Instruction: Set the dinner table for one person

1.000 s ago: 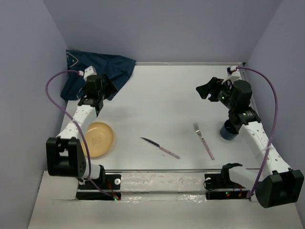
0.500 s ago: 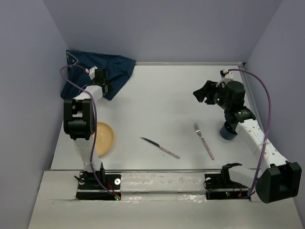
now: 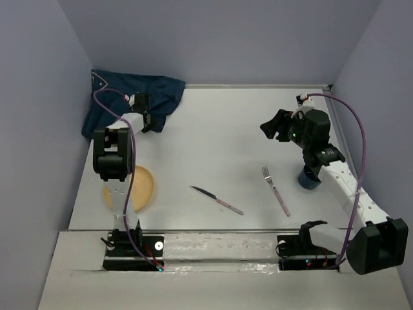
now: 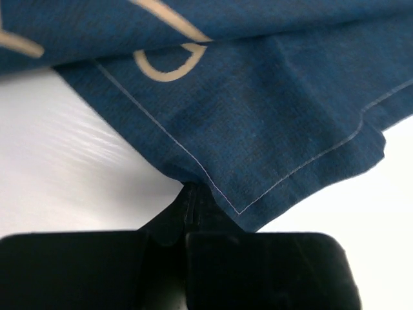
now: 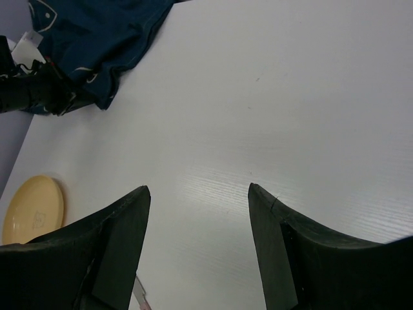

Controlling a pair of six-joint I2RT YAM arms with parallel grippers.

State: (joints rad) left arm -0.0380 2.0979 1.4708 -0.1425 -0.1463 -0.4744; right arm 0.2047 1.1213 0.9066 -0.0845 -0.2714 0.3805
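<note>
The dinner table (image 3: 219,135) is a wide white top. A dark blue cloth mat (image 3: 129,97) with pale outlines lies crumpled in its far left corner. My left gripper (image 3: 150,121) is at the mat's near edge. In the left wrist view this gripper (image 4: 191,194) has its fingers pressed together on the hem of the mat (image 4: 258,116). My right gripper (image 3: 271,126) hovers over the right half of the table. Its fingers (image 5: 122,226) stand wide apart in the right wrist view with only bare table (image 5: 258,97) between them.
A yellow plate (image 3: 139,187) lies near the left arm's base. A knife (image 3: 216,200) and a fork (image 3: 275,190) lie on the near middle of the table. A dark blue cup (image 3: 310,177) stands under the right arm. Lavender walls close in three sides.
My left arm has folded up and reached out to the mat's near edge, and its jaws have gone from open to shut there. The right gripper shifted slightly left.
</note>
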